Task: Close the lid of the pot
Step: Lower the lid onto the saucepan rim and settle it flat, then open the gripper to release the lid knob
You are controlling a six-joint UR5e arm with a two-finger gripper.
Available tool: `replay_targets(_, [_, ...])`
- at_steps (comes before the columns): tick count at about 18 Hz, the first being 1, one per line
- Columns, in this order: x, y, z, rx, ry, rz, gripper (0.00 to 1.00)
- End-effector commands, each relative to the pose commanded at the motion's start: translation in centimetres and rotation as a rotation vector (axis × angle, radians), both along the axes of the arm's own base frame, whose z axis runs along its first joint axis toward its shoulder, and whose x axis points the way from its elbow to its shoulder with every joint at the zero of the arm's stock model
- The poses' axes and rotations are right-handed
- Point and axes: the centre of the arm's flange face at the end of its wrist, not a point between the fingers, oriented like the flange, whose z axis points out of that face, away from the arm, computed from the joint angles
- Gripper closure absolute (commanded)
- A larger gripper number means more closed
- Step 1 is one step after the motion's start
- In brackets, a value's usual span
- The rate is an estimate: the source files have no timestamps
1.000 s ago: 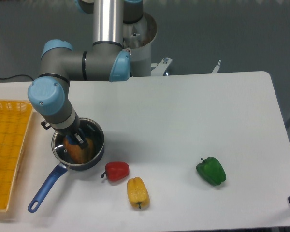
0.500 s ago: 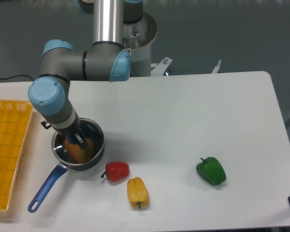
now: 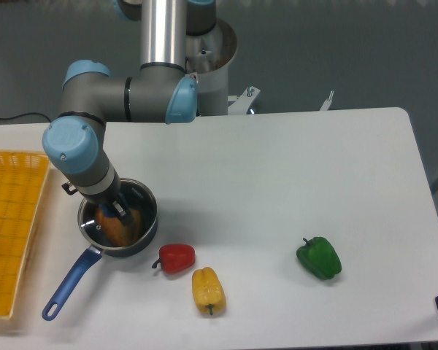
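The black pot [image 3: 147, 227] with a long blue handle [image 3: 69, 284] stands on the white table at the left. The clear glass pot lid [image 3: 92, 227] lies flat on the pot's rim, and an orange thing shows through the glass. My gripper [image 3: 115, 211] points straight down over the lid's centre. Its dark fingers stand close on either side of the blue knob [image 3: 121, 212]. The wrist hides most of the fingers and the knob.
A yellow mesh basket [image 3: 11, 226] stands at the left edge, close to the pot. A red pepper [image 3: 177, 257] and a yellow pepper [image 3: 208, 289] lie just right of the pot. A green pepper [image 3: 319, 257] lies further right.
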Motion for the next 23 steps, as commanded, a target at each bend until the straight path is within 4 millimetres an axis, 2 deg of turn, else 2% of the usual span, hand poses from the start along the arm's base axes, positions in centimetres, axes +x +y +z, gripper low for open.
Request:
replay_targets(1, [0.1, 0.0, 0.1, 0.001, 0.001, -0.002, 0.13])
replay_targets(3, [0.1, 0.0, 0.0, 0.002, -0.001, -0.001, 0.00])
replay_targets(9, [0.0, 0.1, 0.0, -0.002, -0.003, -0.001, 0.00])
replay_targets(12, [-0.7, 0.0, 1.1, 0.018, 0.002, 0.010, 0.00])
replay_targets(17, [-4.7, -1.1, 5.8, 0.090, 0.030, 0.069, 0.00])
replay_targets(19, [-6.3, -1.9, 6.0, 0.081, 0.030, 0.051, 0.00])
replay_targets(21, [-9.5, -3.2, 6.6, 0.085, 0.033, 0.008, 0.00])
replay_targets(23, [-12.6, -5.5, 8.9, 0.114, 0.058, -0.043, 0.00])
